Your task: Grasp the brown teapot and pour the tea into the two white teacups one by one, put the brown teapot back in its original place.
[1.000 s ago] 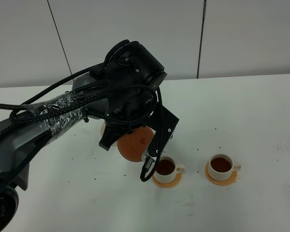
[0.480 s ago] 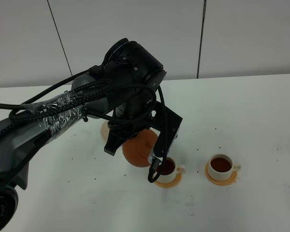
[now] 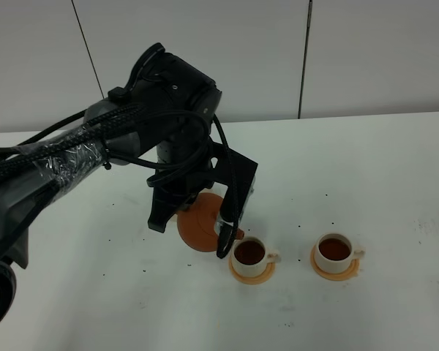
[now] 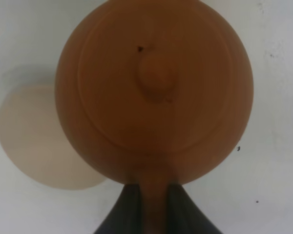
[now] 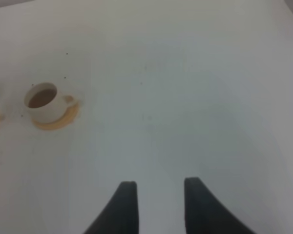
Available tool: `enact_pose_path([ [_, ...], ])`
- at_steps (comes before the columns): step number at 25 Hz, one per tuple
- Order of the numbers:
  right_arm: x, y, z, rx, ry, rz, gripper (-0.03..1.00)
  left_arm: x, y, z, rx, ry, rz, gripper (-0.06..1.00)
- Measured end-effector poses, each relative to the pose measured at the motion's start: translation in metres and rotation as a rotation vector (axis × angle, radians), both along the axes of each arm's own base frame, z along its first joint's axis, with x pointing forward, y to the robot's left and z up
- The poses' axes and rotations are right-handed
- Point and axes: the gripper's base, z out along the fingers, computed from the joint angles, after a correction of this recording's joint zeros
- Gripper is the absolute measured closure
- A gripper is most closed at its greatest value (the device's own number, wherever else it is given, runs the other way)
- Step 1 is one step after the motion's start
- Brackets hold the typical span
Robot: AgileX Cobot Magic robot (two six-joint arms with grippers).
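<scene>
Teapot first: the brown teapot hangs off the table in the left gripper, whose two dark fingers are closed tight on the loop handle, seen plainly in the left wrist view. The pot sits about level, lid and knob facing up, its spout toward the nearer white teacup. That cup stands just beside the teapot, on the side away from the arm's base, full of dark tea on its orange saucer. The second white teacup is further along the same way, well apart from the pot, also full and on its own saucer. On the opposite side of the teapot, partly under it in the left wrist view, lies the cream coaster, bare. All of it rests on a white table. The right gripper hovers over bare tabletop far from the teapot, its jaws parted and holding nothing.
</scene>
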Motion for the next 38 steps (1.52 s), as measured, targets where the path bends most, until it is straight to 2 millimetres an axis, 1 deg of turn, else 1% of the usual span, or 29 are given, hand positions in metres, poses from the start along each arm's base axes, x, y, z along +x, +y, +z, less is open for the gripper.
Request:
enact_pose_path([
  [7, 0.0, 0.0, 0.0, 0.0, 0.0, 0.0, 0.74, 0.006, 0.011, -0.002, -0.069, 0.043, 0.06, 0.77],
  [12, 0.0, 0.0, 0.0, 0.0, 0.0, 0.0, 0.74, 0.009, 0.014, -0.002, -0.122, 0.052, 0.085, 0.77],
  [21, 0.0, 0.0, 0.0, 0.0, 0.0, 0.0, 0.73, 0.012, 0.018, -0.002, -0.132, 0.047, 0.095, 0.77],
  [29, 0.0, 0.0, 0.0, 0.0, 0.0, 0.0, 0.73, 0.019, 0.027, 0.004, -0.19, 0.047, 0.139, 0.77],
  [33, 0.0, 0.0, 0.0, 0.0, 0.0, 0.0, 0.73, 0.021, 0.027, 0.009, -0.245, 0.055, 0.158, 0.77],
  [38, 0.0, 0.0, 0.0, 0.0, 0.0, 0.0, 0.73, 0.022, 0.029, 0.01, -0.301, 0.081, 0.188, 0.77],
])
